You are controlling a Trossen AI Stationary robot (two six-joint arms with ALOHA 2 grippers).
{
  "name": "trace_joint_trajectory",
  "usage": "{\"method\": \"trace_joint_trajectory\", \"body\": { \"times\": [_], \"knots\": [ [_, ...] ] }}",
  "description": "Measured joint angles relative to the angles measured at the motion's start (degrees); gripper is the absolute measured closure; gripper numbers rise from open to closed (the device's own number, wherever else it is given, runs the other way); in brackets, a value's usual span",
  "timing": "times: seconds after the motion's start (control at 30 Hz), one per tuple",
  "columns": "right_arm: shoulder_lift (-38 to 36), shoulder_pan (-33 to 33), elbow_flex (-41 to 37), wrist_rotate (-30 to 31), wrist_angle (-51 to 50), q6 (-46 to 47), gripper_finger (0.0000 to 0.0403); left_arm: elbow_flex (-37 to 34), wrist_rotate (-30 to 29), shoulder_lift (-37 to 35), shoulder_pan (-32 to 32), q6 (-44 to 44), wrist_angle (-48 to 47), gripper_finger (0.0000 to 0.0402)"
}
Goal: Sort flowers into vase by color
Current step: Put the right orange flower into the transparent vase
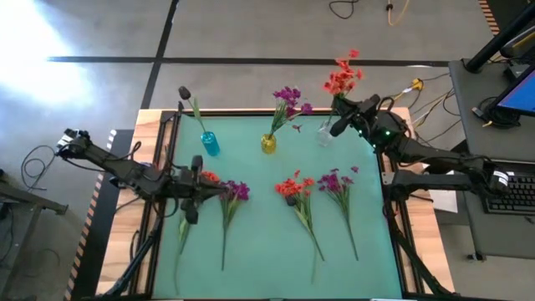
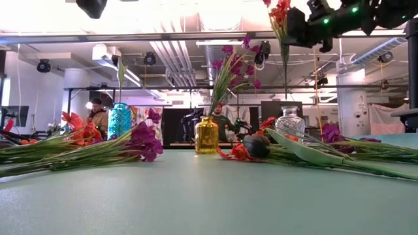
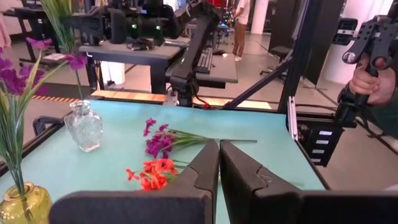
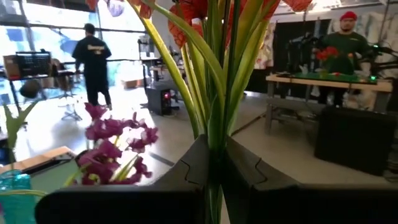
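My right gripper (image 1: 338,113) is raised over the far right of the table, shut on an orange-red flower (image 1: 343,79) above the clear glass vase (image 1: 324,134). The low view shows its stem (image 2: 285,65) hanging toward that vase (image 2: 289,124); whether it reaches inside, I cannot tell. The blue vase (image 1: 209,144) has a dark-budded stem standing in it. A purple flower stands in the yellow vase (image 1: 268,144). My left gripper (image 1: 219,189) is shut and empty, high above an orange flower (image 1: 209,177) and a purple flower (image 1: 234,191) lying flat on the mat. My right gripper pinches the orange-red flower's green stem (image 4: 214,140) between its two fingers, just below the leaves and blossoms. The fingers come level from the table's right side and lie across the stem. The flower stands upright, lifted clear, with its head above the fingers and its stem hanging below.
A second orange flower (image 1: 291,188) and a second purple one (image 1: 338,180) lie mid-table with stems toward the near edge. The three vases stand in a row along the far edge. People stand in the room beyond, and one hand holds a handle (image 3: 367,68) at the right.
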Motion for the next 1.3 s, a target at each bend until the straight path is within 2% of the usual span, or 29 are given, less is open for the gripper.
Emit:
{"method": "trace_joint_trajectory", "body": {
  "times": [0.33, 0.5, 0.83, 1.3],
  "knots": [
    [0.0, 0.0, -0.9, 1.2, 0.1, 1.1, 0.0381, 0.7, 0.0, 2.2, 0.0, -0.2, -0.6, 0.0402],
    [0.0, 0.0, -1.2, 1.6, 0.4, -1.9, 0.0381, 0.7, -0.1, 2.7, 0.0, -0.2, -0.5, 0.0402],
    [2.6, -1.1, -5.9, 5.5, 11.2, -1.1, 0.0381, 0.7, -0.2, 3.2, 0.0, -0.5, -0.4, 0.0401],
    [4.6, -1.1, -7.1, 5.9, 11.3, -0.7, 0.0381, 0.7, -0.2, 3.2, 0.0, -0.8, -0.5, 0.0401]
  ]
}}
